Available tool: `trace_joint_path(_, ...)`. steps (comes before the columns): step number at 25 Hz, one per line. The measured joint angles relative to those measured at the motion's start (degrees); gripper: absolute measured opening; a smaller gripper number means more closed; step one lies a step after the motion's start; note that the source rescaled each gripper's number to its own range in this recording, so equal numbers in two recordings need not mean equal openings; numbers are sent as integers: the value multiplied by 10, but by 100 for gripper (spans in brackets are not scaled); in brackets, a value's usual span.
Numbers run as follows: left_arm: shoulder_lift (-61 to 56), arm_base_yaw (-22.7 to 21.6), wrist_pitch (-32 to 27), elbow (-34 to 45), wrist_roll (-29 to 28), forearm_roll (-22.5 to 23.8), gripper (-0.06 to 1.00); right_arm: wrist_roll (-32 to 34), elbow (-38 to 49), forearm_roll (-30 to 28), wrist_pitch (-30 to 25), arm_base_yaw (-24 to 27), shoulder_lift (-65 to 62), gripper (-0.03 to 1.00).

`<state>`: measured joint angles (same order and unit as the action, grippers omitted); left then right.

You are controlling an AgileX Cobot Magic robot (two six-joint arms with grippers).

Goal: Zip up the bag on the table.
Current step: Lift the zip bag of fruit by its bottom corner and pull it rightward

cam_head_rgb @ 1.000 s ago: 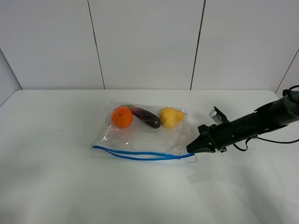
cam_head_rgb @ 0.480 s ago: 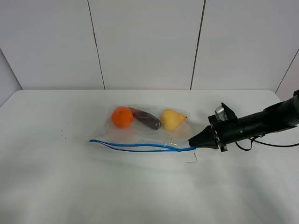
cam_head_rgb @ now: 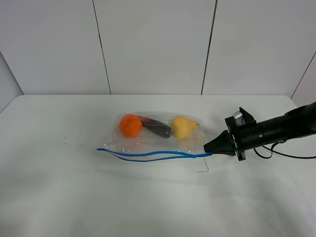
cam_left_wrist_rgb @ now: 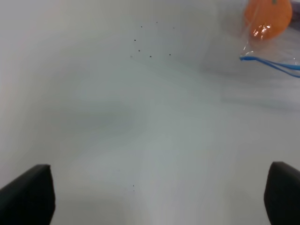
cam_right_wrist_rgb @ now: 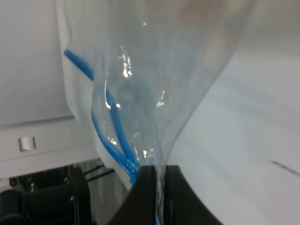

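Shifted upward since a second ago, lifting the zip bag's corner above the white surface [cam_head_rgb: 74, 197]. Gripped tight in the right jaws at the corner ending its blue zipper strip [cam_head_rgb: 148, 155], serving to keep that unsealed strip taut. Spread apart and seemingly empty at the left jaws, well off the orange [cam_left_wrist_rgb: 268, 14] end.

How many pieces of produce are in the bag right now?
3, all seen through the bag in the exterior high view: an orange at the left end, a purple eggplant in the middle, and a yellow pear nearest the right gripper. Crinkles could hide something small.
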<state>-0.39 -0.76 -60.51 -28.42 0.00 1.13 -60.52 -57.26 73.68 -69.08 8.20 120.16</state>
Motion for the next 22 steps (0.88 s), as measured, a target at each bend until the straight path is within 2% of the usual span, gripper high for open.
trace_joint_path(6, 0, 0, 0, 0, 0, 0, 100, 39, 0, -12, -1, -2, -16, 0)
trace_joint_path(22, 0, 0, 0, 0, 0, 4, 100, 88, -41, -47, -3, -2, -82, 0)
